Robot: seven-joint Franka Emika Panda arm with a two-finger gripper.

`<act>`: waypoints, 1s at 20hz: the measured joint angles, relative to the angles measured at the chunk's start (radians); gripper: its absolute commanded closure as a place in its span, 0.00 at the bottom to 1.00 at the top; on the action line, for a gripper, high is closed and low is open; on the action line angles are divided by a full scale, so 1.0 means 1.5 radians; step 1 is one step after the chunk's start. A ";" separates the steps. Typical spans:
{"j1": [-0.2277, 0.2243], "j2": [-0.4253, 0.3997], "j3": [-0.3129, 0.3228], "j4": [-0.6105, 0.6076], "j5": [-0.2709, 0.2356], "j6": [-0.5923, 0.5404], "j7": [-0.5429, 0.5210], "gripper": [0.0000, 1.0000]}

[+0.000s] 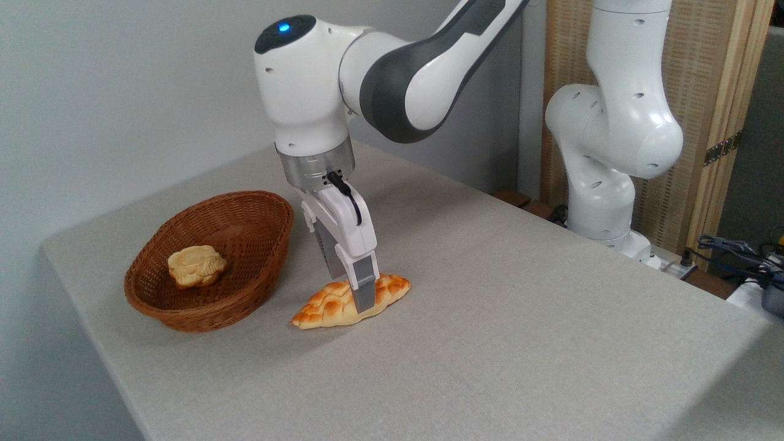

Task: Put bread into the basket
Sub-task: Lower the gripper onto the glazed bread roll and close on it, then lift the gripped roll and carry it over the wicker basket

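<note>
Clearly, the step in hand was the grasp of the bread [331, 304], which lay on the grey table [490, 318] just to the right of the basket [257, 269], not touching it, with one pointed end toward the front left and the other toward the back right. The gripper [362, 293] stood down over the middle of the loaf, one finger [364, 288] in front of it and reaching almost to the table; the other finger was hidden behind, so I could not tell if the jaws were already pressing the loaf or only stood around it. The bread seemed to rest on the table and was not lifted. To do this step well, I judged that the fingers should close on the middle of the loaf, so that neither end hangs down, and gently, because such a loaf may be soft. The lift should then be high enough to pass the rim of the basket. A small pale bun [196, 265] sat already inside at the left, so the long loaf would fit best along the free right side.
</note>
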 measured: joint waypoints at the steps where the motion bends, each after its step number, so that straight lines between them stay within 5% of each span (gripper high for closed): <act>1: -0.003 0.000 0.000 -0.006 0.000 0.007 0.000 0.00; 8: -0.011 0.021 -0.001 -0.013 0.000 0.022 0.000 0.00; 13: -0.020 0.031 -0.002 -0.013 -0.001 0.027 0.000 0.45; 20: -0.022 0.031 -0.002 -0.012 -0.001 0.027 0.000 0.45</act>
